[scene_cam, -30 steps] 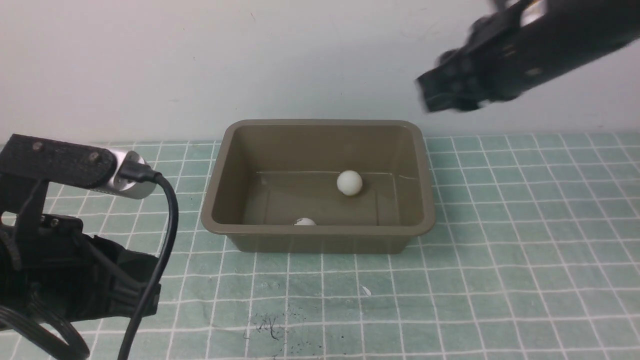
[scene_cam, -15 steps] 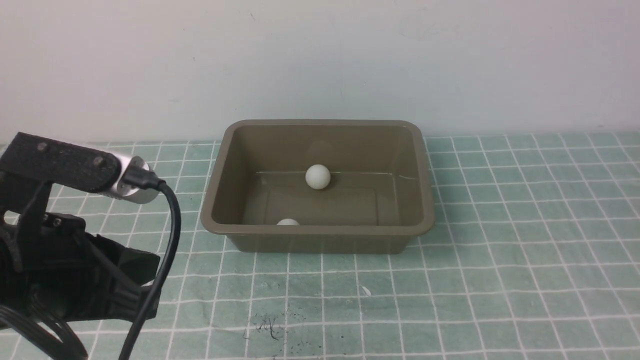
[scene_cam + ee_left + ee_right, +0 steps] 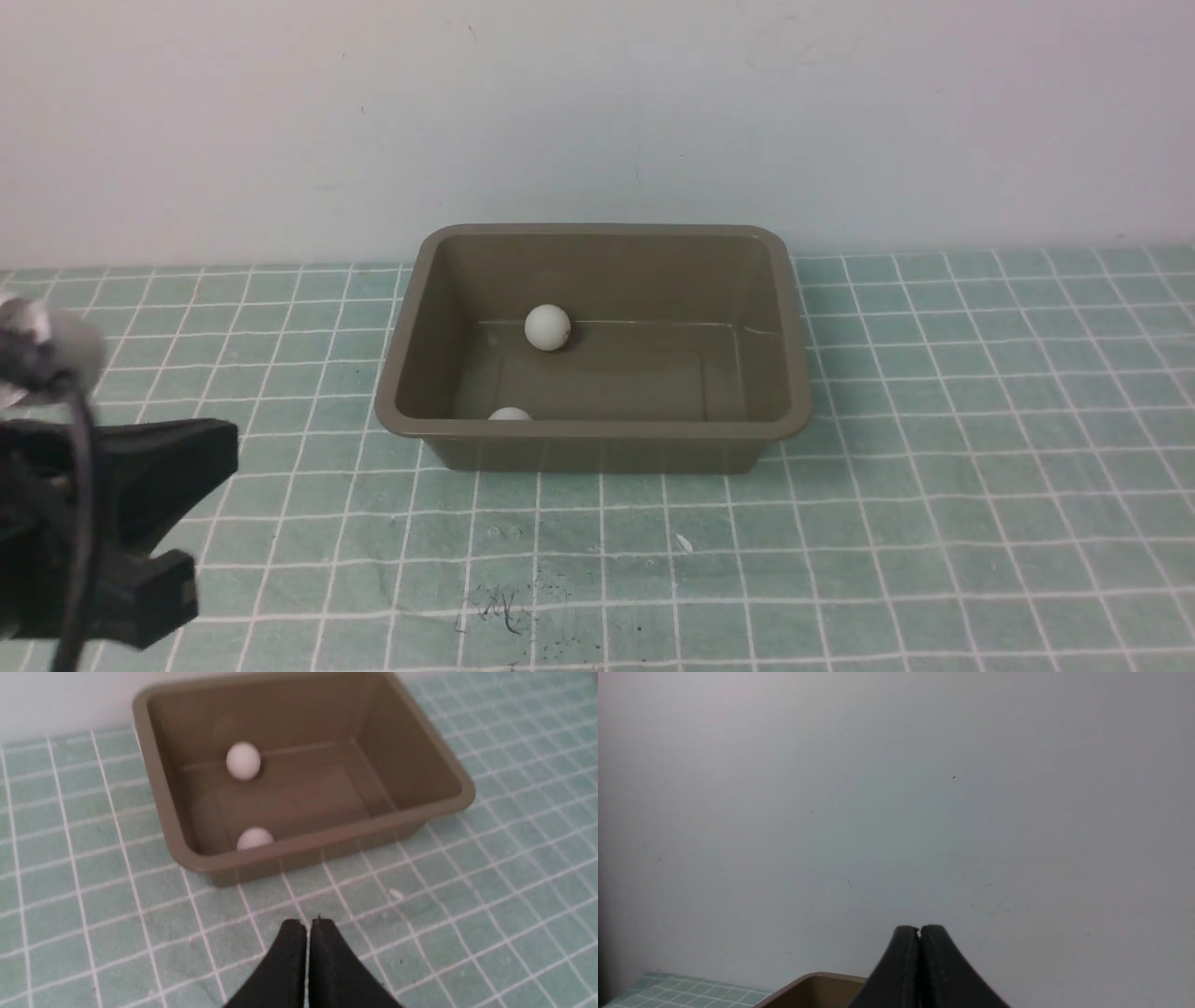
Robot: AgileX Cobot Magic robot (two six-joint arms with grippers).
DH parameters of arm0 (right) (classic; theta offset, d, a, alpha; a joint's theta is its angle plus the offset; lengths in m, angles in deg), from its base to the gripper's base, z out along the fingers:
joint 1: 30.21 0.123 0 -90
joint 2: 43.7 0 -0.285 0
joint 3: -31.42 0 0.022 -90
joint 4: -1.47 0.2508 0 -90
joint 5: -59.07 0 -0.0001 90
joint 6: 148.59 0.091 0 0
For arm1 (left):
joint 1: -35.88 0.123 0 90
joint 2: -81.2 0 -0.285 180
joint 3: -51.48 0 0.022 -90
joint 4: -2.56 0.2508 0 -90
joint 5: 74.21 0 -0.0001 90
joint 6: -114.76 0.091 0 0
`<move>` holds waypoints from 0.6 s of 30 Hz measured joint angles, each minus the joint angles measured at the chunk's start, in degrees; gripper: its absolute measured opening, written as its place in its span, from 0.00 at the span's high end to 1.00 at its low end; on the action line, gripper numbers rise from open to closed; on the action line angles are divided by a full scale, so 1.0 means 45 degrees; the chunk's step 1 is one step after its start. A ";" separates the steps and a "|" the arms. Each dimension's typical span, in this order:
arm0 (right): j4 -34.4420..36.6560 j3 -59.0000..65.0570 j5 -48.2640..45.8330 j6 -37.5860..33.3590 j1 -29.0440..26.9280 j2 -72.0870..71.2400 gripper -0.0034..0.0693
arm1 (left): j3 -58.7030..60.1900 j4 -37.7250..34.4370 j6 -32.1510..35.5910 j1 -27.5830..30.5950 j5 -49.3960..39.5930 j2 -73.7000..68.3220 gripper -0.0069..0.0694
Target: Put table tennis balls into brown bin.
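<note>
Both claws, left (image 3: 308, 924) and right (image 3: 919, 929), closed, nothing gripped; green gridded worktop (image 3: 934, 523) seen across lower frame, backed by pale wall (image 3: 597, 112).

And there's open tabletop (image 3: 990, 448) all along the right edge and across the front, with the tub (image 3: 597, 446) blocking the back middle, walls raised!

This is looking like a robotics lab or test station: a black mechanical arm (image 3: 121, 523) with a thick cable (image 3: 82, 523) is standing over a green worktop (image 3: 980, 448) ruled with a pale grid, and a plain, lightly scuffed whitish wall (image 3: 597, 112) is rising directly behind it.
</note>
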 joint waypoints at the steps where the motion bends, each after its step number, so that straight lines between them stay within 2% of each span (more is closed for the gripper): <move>1: -0.0050 0.0005 0.0000 0.0000 0.0000 0.0000 0.97 | 0.0509 -0.0098 0.0000 0.0000 0.0426 0.0782 0.92; 9: -0.0091 0.0019 0.0000 0.0025 0.0000 0.0000 0.97 | 0.1523 -0.0166 0.0000 0.0000 0.0635 0.3558 0.92; 18: -0.0091 0.0019 0.0000 0.0029 0.0000 0.0000 0.97 | 0.1660 -0.0030 0.0154 0.0000 0.0577 0.3811 0.92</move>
